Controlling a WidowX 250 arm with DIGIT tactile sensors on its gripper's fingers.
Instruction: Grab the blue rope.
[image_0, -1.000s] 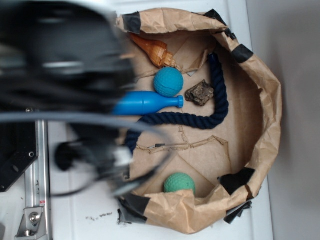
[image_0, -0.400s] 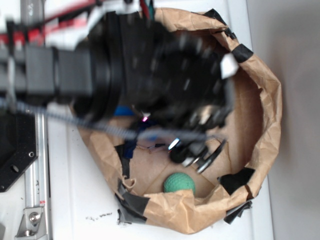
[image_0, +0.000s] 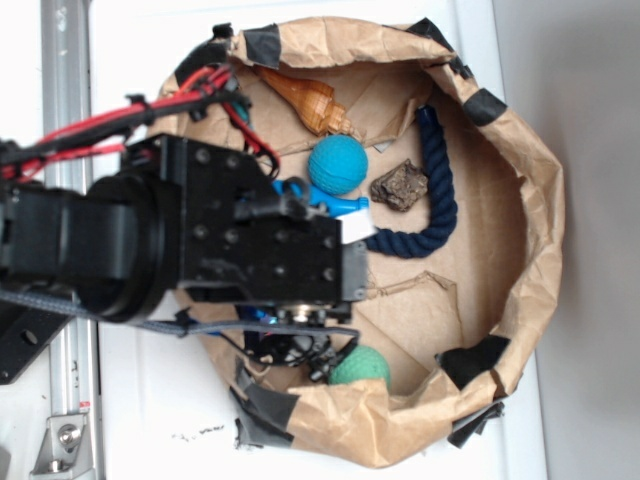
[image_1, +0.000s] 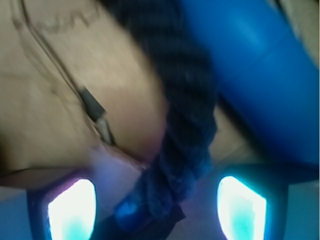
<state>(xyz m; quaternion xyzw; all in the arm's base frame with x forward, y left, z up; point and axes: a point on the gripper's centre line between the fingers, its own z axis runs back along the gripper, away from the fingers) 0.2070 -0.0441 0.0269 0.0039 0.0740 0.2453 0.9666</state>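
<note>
Wrist view, blue rope (image_1: 182, 150) between hand (image_1: 157, 210) fingers

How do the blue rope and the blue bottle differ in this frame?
The blue rope is dark navy, twisted and curved; the blue bottle is bright blue, smooth and straight. The rope runs between the claw fingers in the wrist view; the bottle lies beside it. Both rest in the paper nest.

In the exterior view the black robot arm (image_0: 200, 240) covers the left stretch of the thick navy twisted rope (image_0: 425, 220) and most of the bright blue plastic bottle (image_0: 335, 204). The wrist view is blurred; its bottom edge crops the glowing fingers (image_1: 72, 209).
</note>
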